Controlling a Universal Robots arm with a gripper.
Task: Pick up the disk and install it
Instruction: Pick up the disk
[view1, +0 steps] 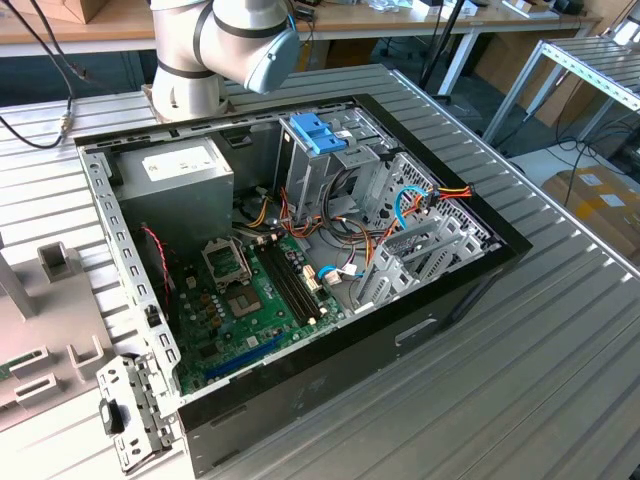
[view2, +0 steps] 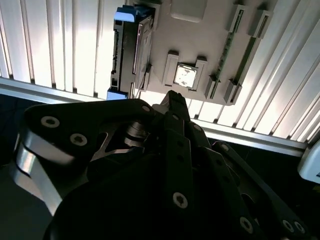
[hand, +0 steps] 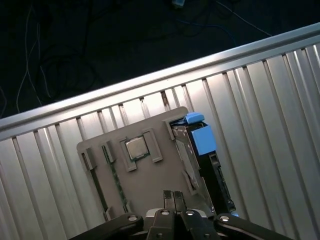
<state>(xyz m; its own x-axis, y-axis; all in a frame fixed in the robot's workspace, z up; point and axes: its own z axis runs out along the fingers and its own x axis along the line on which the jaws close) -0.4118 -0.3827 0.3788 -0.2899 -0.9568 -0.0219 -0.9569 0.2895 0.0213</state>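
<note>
None of the job is done yet, as far as I can tell; the disk (hand: 215, 172) stands on its thin edge in a slot at one side of the grey tray (hand: 150, 182), with blue bits at its ends; it is not in the computer. My gripper (hand: 172, 196) hangs above the tray, near the disk but not touching it; my jaws are pressed together with nothing between them. So the picking up is left to do, and the putting in too.

Both wrist views show the tray lying on the ribbed metal table (hand: 260, 100), with a small square chip (hand: 135, 147) in its middle and long thin sticks (hand: 114, 180) on the side away from the disk. The exterior view shows something else; there I see the open computer case (view1: 350, 360) with its green board (view1: 250, 300), the blue latch (view1: 318, 132) on top of the metal bay (view1: 320, 175), and my arm (view1: 230, 40) behind the case.
</note>
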